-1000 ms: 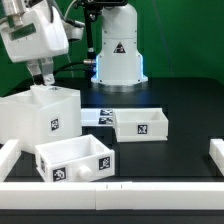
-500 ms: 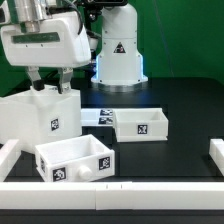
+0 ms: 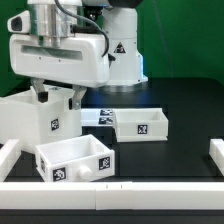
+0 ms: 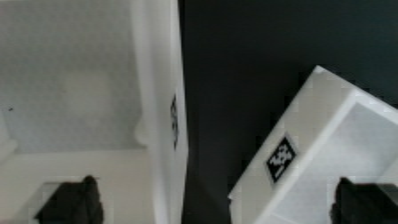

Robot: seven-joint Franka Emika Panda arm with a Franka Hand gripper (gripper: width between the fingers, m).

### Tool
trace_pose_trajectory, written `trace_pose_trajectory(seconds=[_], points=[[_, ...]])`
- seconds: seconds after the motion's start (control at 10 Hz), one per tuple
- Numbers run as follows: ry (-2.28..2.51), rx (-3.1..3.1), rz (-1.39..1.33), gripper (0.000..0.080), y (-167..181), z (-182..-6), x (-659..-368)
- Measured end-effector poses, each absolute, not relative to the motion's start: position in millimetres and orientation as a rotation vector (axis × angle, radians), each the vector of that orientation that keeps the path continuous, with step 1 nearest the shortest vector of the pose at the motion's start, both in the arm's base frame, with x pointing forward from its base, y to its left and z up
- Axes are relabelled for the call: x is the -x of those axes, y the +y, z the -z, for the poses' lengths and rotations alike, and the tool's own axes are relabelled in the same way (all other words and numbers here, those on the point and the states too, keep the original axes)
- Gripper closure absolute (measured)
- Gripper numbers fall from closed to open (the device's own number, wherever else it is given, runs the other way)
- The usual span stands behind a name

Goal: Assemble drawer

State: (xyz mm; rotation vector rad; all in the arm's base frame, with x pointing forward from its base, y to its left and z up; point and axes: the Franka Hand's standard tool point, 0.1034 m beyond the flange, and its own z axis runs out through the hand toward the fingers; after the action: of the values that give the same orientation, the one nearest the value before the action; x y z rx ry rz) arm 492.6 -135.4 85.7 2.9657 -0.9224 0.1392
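Note:
The drawer's large white housing (image 3: 30,118) stands at the exterior view's left, with a tag on its side. One open-top tray (image 3: 140,125) lies in the middle and another with a round knob (image 3: 75,160) lies in front. My gripper (image 3: 58,98) hangs open and empty just above the housing's upper edge on the side facing the trays. In the wrist view my fingers (image 4: 71,200) straddle the housing's wall (image 4: 160,100), with the gripper (image 4: 217,205) holding nothing. A tagged tray (image 4: 329,130) shows beside it; I cannot tell which tray.
The marker board (image 3: 100,117) lies flat between the housing and the middle tray. Low white rails edge the table at the front (image 3: 110,190) and at the exterior view's right (image 3: 215,152). The robot base (image 3: 122,60) stands at the back.
My gripper has moved toward the exterior view's right and lower, from beside the housing's far corner to above the housing's tray-side edge. The drawer parts have not moved.

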Motion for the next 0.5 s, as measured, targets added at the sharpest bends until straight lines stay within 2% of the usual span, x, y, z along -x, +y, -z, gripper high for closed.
trace_pose_trajectory(seconds=[0.5], points=[[-0.861,-2.943,-0.174,0.0151,-147,-66.2,-485]])
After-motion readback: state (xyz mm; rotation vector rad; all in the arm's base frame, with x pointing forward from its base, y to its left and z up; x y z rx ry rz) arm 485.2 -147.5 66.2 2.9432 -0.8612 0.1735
